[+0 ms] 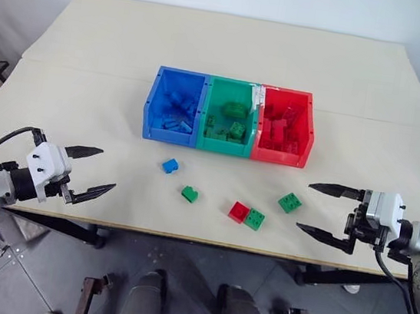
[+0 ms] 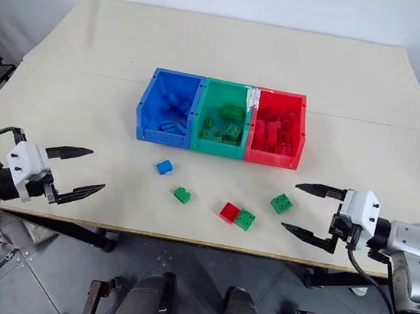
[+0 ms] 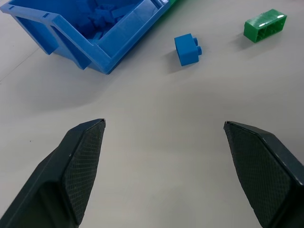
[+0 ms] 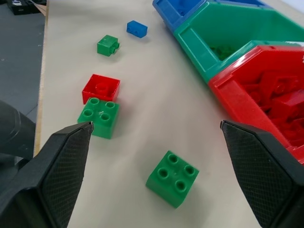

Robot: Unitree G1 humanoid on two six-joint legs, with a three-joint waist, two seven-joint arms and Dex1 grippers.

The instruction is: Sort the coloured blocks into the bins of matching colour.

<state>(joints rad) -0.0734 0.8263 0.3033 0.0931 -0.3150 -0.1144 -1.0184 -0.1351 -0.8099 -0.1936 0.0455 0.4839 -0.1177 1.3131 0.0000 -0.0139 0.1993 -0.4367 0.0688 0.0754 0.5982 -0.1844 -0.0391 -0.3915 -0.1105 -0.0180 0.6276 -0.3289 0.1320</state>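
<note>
On the table (image 1: pixel 91 56) the blue bin (image 1: pixel 175 107), green bin (image 1: pixel 229 117) and red bin (image 1: pixel 284 126) sit joined in a row, each holding matching blocks. In front of them lie a blue block (image 1: pixel 170 166), three green blocks (image 1: pixel 189 194) (image 1: pixel 255 219) (image 1: pixel 290 202) and a red block (image 1: pixel 238 211) touching a green one. Left gripper (image 1: pixel 92 170) and right gripper (image 1: pixel 328 213) both hover at the near edge, fingers spread wide, holding nothing.

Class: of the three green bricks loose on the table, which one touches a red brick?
The green studded plastic brick nearest the table's front edge; it sits against the red studded plastic brick. The others stand alone.
</note>
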